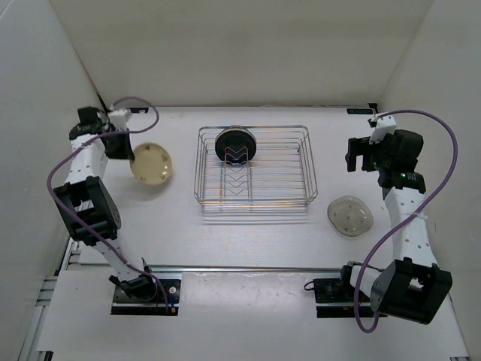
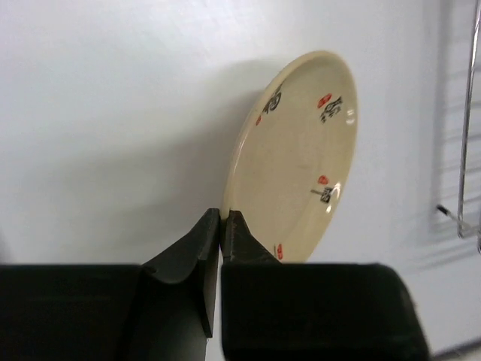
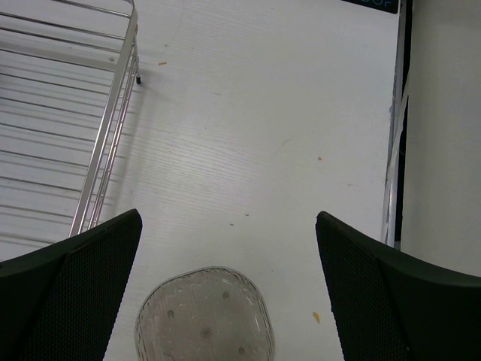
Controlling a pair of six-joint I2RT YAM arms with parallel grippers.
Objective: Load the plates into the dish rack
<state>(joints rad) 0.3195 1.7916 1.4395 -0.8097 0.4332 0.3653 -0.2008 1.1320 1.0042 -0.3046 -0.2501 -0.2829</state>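
**Left pincer clamped on the tan plate, left of the dish rack**

I take the dish rack (image 1: 254, 167) as my reference; it sits in the middle of the white table (image 1: 248, 241).

The left gripper (image 2: 223, 218) is out to the left of the rack. Its jaws are drawn almost together on the near rim of the tan plate (image 2: 297, 158). On the left wrist camera I see that plate tipped steeply up on edge, its hollow face turned towards the rack, with red and dark marks scattered over it. I cannot tell whether its lower edge touches the table. From overhead, the same plate (image 1: 152, 163) lies between the left gripper (image 1: 126, 147) and the rack's left wall, apart from the wire.

The black plate (image 1: 237, 145) is inside the rack, at the far end of the central row of V-shaped dividers. It looks propped up there rather than lying flat.

The grey plate (image 1: 350, 216) lies flat on the table off the rack's near right corner, clear of the wire.

The right gripper (image 1: 361, 154) hangs to the right of the rack, beyond the grey plate. On its wrist camera the right gripper (image 3: 227, 218) has its jaws spread wide and grips nothing. The grey plate (image 3: 204, 316) shows on the table between and below the two fingers (image 3: 75, 286), and the rack's right wall runs along the left of that view.
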